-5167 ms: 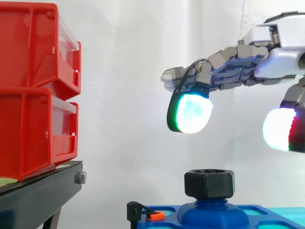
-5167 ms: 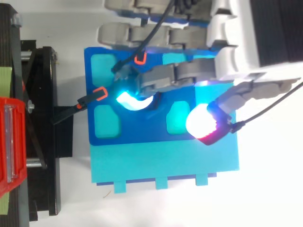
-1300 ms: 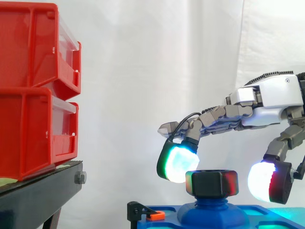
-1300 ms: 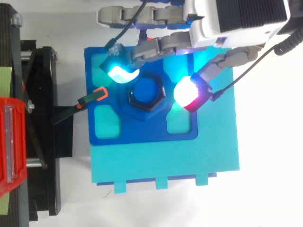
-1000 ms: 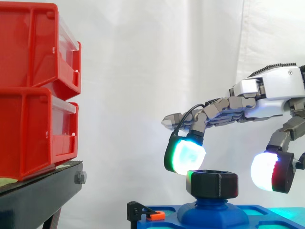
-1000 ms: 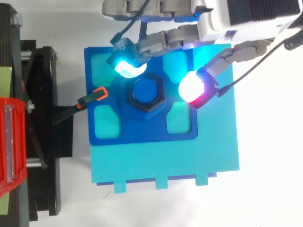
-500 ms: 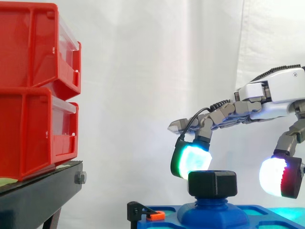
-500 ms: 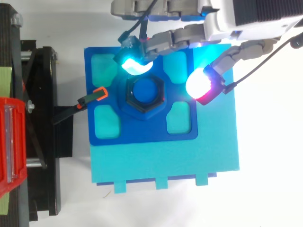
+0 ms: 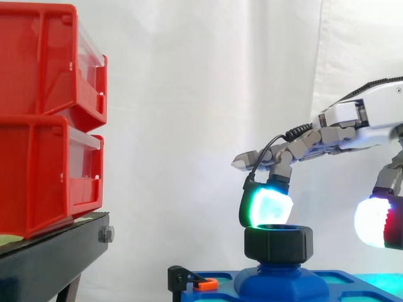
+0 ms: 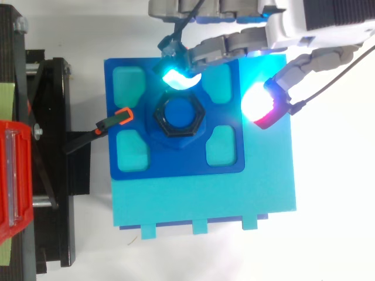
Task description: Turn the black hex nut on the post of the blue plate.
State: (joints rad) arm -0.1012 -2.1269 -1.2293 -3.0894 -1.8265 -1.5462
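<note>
Just beside the hand, hex nut.

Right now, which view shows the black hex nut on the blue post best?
The top view: the black hex nut shows its full six-sided outline around the blue post, with the glowing pads of the hand clear of it. The side view shows the nut in profile, one pad overlapping its top edge.

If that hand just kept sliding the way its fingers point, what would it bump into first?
Probably nothing soon: the hand points left, clear of the black hex nut. Farther on stand the red bins, though from above its line seems to pass beside them.
</note>
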